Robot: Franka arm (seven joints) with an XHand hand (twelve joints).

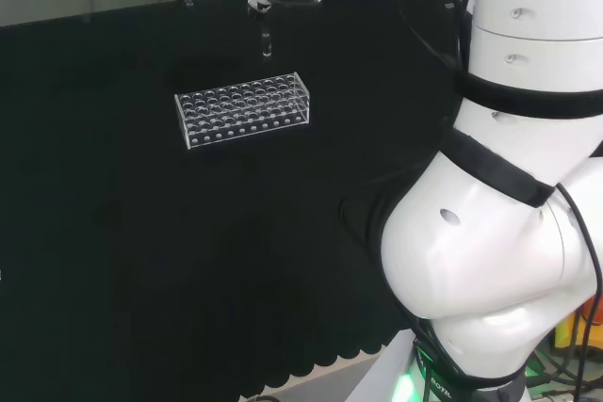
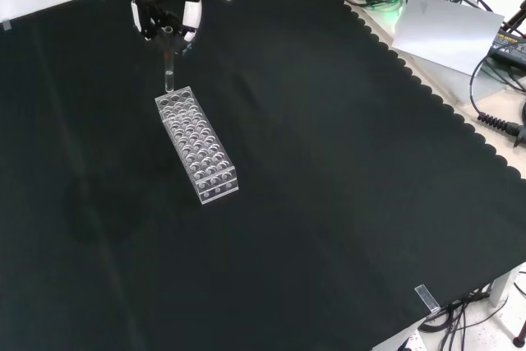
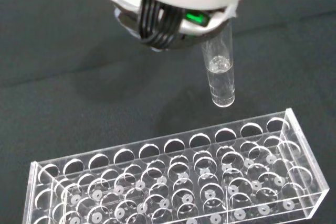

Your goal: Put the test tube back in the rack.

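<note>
While hand pinches test tube upright, I see tube tip just above clear rack, at rack's 12 o'clock end in front view. Black cloth table bare around; cables beyond scalloped edge.

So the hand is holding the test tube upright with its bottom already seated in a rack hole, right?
Not seated. The hand holds the test tube upright, but the wrist view shows its bottom hanging above the rack, clear of the holes.
</note>
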